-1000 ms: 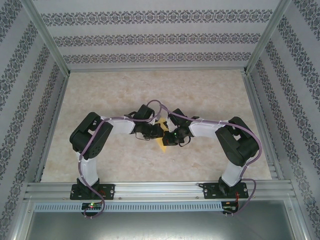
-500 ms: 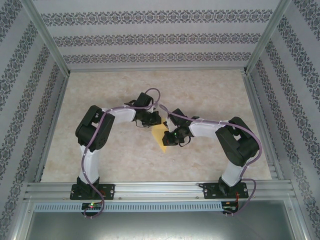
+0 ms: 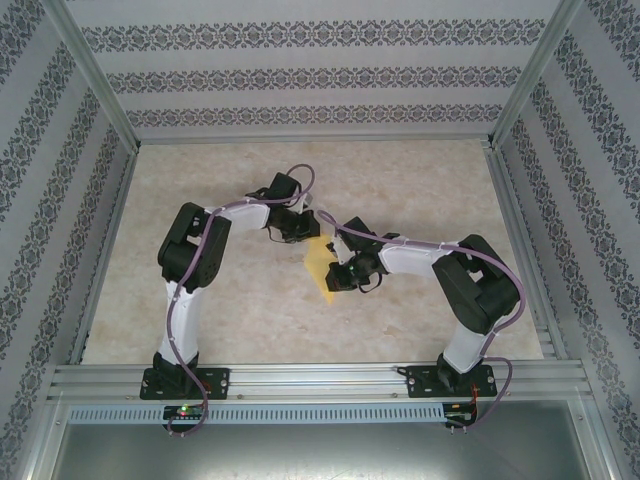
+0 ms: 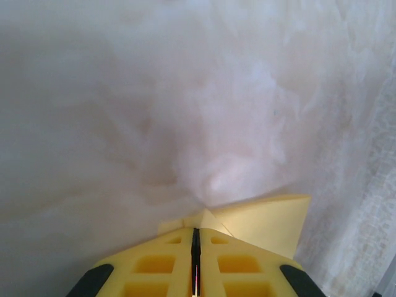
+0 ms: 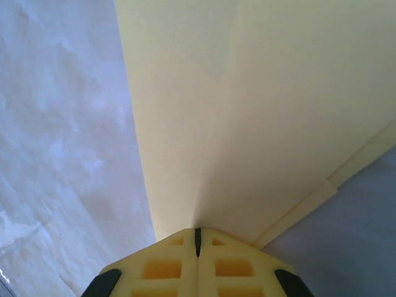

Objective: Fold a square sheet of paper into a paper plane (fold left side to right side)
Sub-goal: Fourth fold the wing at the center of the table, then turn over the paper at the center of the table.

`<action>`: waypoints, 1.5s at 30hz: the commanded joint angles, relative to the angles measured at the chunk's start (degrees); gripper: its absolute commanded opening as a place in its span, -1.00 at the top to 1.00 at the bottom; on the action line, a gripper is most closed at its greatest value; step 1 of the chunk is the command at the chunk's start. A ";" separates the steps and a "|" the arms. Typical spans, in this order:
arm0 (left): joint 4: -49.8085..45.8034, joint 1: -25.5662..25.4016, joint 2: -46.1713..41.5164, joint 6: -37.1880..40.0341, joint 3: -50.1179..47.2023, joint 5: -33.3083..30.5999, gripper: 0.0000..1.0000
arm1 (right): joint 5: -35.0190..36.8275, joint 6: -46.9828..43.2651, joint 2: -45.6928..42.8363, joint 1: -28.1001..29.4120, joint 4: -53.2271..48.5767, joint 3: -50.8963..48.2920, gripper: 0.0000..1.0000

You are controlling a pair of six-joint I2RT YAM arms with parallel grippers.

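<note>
The folded yellow sheet of paper [image 3: 320,272] lies as a narrow creased strip on the marble table between the two arms. My left gripper [image 3: 304,233] is slightly open, and its tips rest at the sheet's far corner [image 4: 266,219], where a small flap peaks up. My right gripper [image 3: 337,276] is shut, with its tips down on the sheet [image 5: 260,105]. A crease runs away from those tips, and layered edges show at the lower right. Nothing shows between either pair of fingers.
The marble tabletop [image 3: 200,300] is ringed by patterned walls and aluminium posts. A metal rail [image 3: 320,380] runs along the near edge, where the arm bases are bolted.
My left gripper has slid away from me along the sheet toward its far end, uncovering more yellow paper. The right gripper has stayed put on the sheet.
</note>
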 commanded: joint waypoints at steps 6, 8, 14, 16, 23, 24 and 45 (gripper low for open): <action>0.79 3.94 1.84 1.74 2.67 -6.08 0.69 | 2.93 -2.81 1.25 0.27 -13.88 -3.33 1.00; 2.04 4.01 0.14 1.73 0.94 -5.96 0.69 | 3.10 -2.40 0.10 -0.24 -12.48 -3.60 1.00; 8.72 3.95 -11.75 0.32 -11.36 -6.20 0.57 | 0.55 -1.62 -9.98 -3.36 -4.42 -5.05 0.69; 11.38 3.92 -16.71 -1.01 -16.81 -5.93 0.46 | -1.24 -1.00 -14.99 -5.33 -0.21 -6.31 0.47; 18.83 1.32 -27.98 -7.32 -30.16 -3.03 0.21 | 1.67 0.78 -27.57 -13.28 6.18 -11.59 -0.20; 19.89 0.56 -28.21 -8.07 -30.91 -2.44 0.20 | 1.16 1.40 -28.54 -14.17 7.17 -12.62 -0.24; 22.18 -7.70 -10.97 -12.34 -20.04 0.46 0.18 | -0.96 4.40 -39.61 -18.49 9.55 -21.17 -0.33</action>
